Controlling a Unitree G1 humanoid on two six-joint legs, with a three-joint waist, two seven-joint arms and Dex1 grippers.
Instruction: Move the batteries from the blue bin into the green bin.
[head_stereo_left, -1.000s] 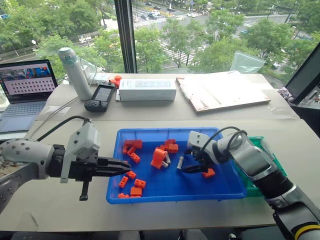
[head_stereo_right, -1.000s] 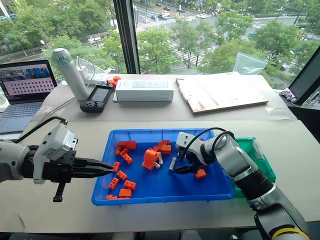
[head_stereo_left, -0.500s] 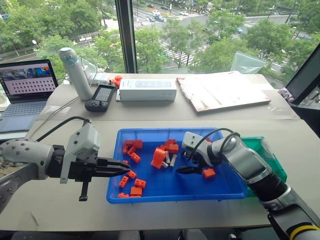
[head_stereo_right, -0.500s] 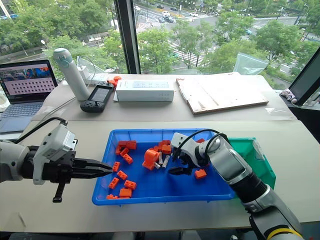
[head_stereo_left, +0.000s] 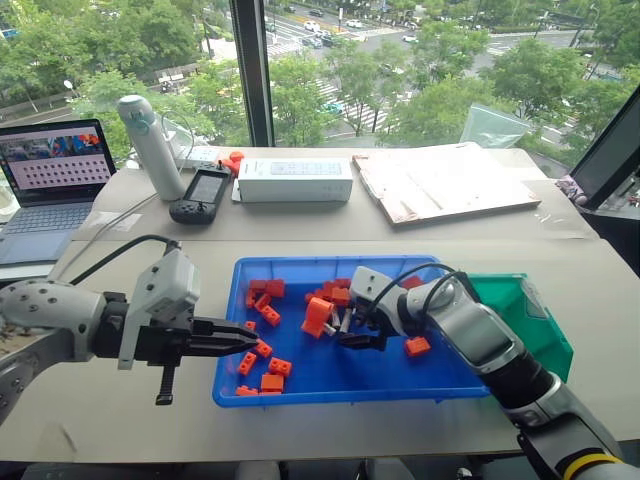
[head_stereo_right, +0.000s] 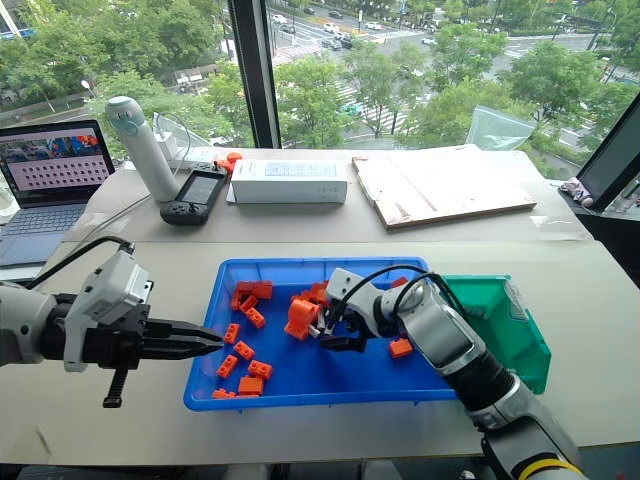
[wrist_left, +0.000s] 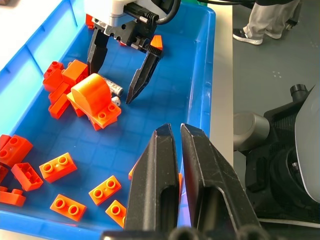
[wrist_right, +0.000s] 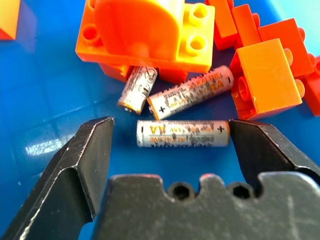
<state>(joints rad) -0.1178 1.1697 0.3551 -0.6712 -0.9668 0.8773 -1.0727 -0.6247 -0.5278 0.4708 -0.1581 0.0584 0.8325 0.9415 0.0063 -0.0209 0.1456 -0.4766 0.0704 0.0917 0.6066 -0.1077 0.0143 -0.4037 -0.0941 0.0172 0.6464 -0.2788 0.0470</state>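
Blue bin (head_stereo_left: 300, 385), right pincer (wrist_right: 172, 137) wide astride one battery (wrist_right: 183, 133), another battery (wrist_right: 137, 89) half under orange block (wrist_right: 150, 35), left pincer (wrist_left: 170, 145) narrow.

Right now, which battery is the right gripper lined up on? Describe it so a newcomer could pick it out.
Start at the blue bin and find the big rounded orange block near its middle. Three batteries lie beside it; the target battery is the one lying alone on bare blue floor, between the open fingers of the right gripper. The other two sit closer to the block, one partly tucked under it.
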